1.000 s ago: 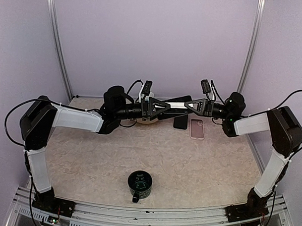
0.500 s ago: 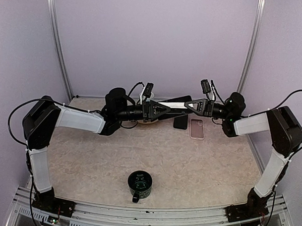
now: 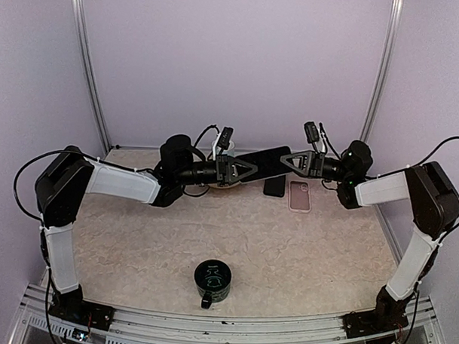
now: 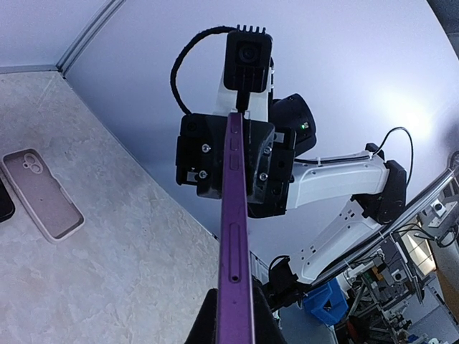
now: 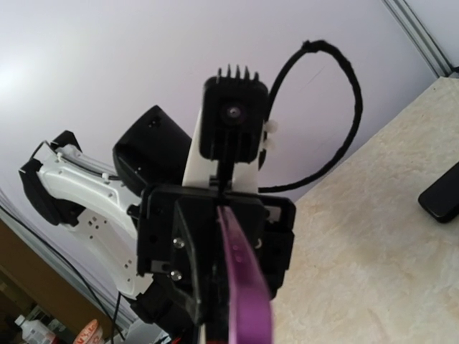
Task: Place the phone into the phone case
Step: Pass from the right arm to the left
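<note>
Hold the phone [image 3: 264,163], pinched at 1 end by the left hand [image 3: 252,169] and at the other by the right hand [image 3: 285,160] in the air over the far desk [image 3: 136,244], firmly in 1 grip before loosening the other. Then turn it flat and lower it squarely into the phone case [image 3: 299,195], flat on the desk at 5 o'clock from the right hand. Mind the back wall [image 3: 233,66] close at 12 o'clock and the dark slab [image 3: 274,186] just beside the case at 9 o'clock; use the open desk toward 6 o'clock, the mug [image 3: 213,281] well apart there.
</note>
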Tool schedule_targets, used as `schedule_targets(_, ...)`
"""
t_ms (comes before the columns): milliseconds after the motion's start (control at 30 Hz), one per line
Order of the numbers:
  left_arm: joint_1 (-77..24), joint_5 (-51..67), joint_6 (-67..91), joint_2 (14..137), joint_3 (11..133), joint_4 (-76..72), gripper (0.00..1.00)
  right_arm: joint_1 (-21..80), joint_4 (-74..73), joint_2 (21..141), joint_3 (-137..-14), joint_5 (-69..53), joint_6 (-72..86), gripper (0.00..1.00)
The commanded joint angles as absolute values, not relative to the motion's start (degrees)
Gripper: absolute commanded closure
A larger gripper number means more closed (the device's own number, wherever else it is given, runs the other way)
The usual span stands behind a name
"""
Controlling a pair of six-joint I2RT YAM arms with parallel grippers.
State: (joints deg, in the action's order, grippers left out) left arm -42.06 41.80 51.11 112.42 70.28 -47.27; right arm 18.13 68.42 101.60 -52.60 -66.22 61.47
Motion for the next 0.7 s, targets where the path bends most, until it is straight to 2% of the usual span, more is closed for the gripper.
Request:
schedule_targets(0, -42.1, 42.53, 51.6, 111.9, 69.3, -49.72, 1.0, 18.72, 69.71, 101.7, -53.37, -65.26, 59.03, 0.99)
schedule_targets(200, -41.93, 41.81, 48.93, 110.14, 67.37, -47.98, 1.0, 18.72, 64.44, 100.4, -54.16, -65.73, 55.98, 0.84)
schedule_targets(300, -41.92, 39.85, 45.38, 108.35, 66.9, -43.3, 1.0, 18.72, 58.44, 98.84, -55.19, -65.85, 52.26, 0.69)
schedule_targets(367, -41.92, 38.54, 42.9, 107.22, 66.72, -39.93, 1.0, 18.72, 50.57, 97.37, -56.51, -65.25, 47.79, 0.48)
schedule_targets(400, -41.92, 37.91, 41.91, 106.76, 66.6, -38.55, 1.0, 18.72, 47.12, 96.66, -57.23, -64.77, 45.18, 0.32)
schedule_targets(433, -41.92, 37.42, 40.73, 106.03, 66.41, -37.46, 1.0, 18.72, 43.87, 95.73, -57.88, -64.37, 42.92, 0.03)
schedule_targets(467, -41.85, 37.0, 39.9, 105.37, 66.21, -36.55, 1.0, 18.65, 40.82, 95.2, -58.62, -64.05, 39.92, 0.01)
schedule_targets(667, -41.71, 33.6, 35.73, 101.98, 65.5, -30.35, 1.0, 18.63, 17.22, 93.03, -65.45, -56.98, 24.45, 0.0)
